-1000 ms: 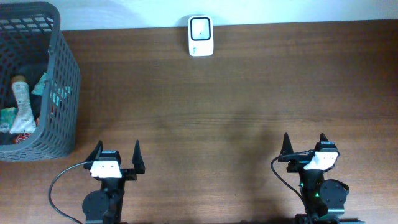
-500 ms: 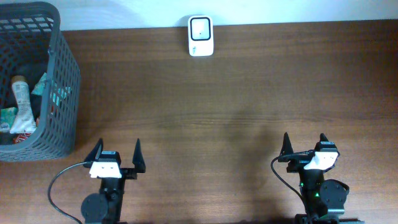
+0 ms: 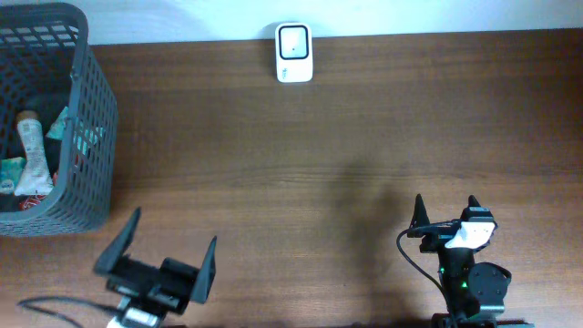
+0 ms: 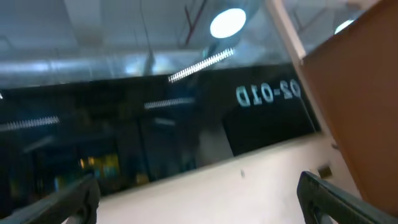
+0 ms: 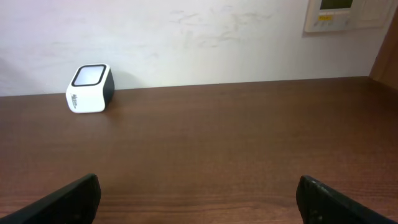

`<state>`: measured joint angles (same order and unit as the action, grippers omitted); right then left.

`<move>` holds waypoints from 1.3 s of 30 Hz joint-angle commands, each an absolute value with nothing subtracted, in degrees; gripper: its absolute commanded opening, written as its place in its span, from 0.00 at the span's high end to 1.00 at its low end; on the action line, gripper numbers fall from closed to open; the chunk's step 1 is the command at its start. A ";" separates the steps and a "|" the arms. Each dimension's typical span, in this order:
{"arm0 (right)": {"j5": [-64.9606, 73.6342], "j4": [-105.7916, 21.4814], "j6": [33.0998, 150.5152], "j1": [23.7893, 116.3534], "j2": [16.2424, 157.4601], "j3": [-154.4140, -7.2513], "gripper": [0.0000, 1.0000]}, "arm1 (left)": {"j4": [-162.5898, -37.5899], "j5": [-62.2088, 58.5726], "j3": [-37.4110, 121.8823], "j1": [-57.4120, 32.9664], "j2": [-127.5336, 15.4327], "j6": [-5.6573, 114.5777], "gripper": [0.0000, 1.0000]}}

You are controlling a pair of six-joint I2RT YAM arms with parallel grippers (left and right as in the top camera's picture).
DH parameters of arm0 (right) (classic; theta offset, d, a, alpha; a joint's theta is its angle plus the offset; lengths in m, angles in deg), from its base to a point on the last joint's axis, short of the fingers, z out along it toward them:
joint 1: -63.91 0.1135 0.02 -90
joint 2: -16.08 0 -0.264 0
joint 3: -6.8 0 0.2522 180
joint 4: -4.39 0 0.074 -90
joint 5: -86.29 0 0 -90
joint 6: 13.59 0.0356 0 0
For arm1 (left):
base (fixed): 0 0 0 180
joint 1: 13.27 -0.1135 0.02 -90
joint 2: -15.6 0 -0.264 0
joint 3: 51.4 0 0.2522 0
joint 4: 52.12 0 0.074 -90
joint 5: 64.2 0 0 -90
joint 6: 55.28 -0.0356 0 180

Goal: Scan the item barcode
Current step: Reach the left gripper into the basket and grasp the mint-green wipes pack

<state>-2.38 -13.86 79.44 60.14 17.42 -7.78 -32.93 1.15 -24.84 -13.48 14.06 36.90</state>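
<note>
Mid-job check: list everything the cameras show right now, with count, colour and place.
table: one, brown wood, under everything
basket: one, dark grey mesh, far left of the table
tube: one, cream, inside the basket
packets: a few, exact count unclear, green and red, inside the basket beside the tube
scanner: one, white, middle of the table's far edge
wall panel: one, off-white, on the wall, upper right of the right wrist view
left gripper: one, black, near edge on the left, tilted, open and empty
right gripper: one, black, near edge on the right, open and empty
</note>
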 commanded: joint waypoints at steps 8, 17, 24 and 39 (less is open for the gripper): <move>-3.11 -13.93 79.68 59.74 17.42 -7.27 0.01 | -83.95 25.90 32.25 -13.85 -33.20 21.03 0.01; -3.11 -13.93 79.68 59.74 17.42 -7.27 0.01 | -118.18 11.03 86.39 -32.60 -81.50 22.01 0.01; -3.11 -13.93 79.68 59.74 17.42 -7.27 0.01 | -123.33 -2.28 88.42 -48.19 -87.08 22.63 0.01; -3.11 -13.93 79.68 59.74 17.42 -7.27 0.02 | -125.91 28.76 88.33 -49.28 -103.25 29.03 0.27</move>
